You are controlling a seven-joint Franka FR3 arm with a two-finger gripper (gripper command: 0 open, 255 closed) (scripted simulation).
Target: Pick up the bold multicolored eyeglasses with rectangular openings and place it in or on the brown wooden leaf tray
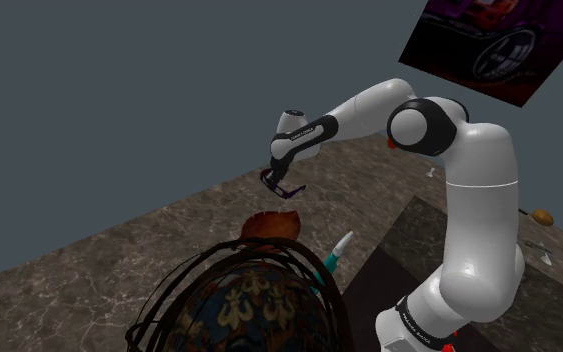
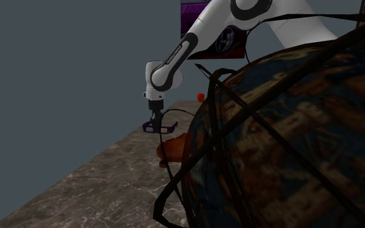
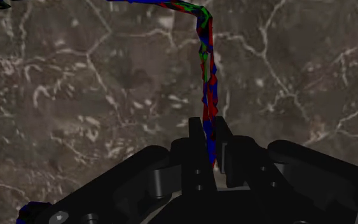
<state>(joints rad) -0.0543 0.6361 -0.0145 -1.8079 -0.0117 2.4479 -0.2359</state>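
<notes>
Patterned dome wrapped in dark wire up front, and beyond it the eyeglasses are held in the air.

The gripper has its two black fingers pinched on one thin red, blue and green bar of the eyeglasses. The bar runs out from between the fingertips and bends away past them. In the shoulder view the eyeglasses hang just under the gripper, clear of the marble counter and beyond the brown leaf tray — not yet over it. The grasp and lift look done. What is left, I judge, is to move over the tray, lower and let go.
</notes>
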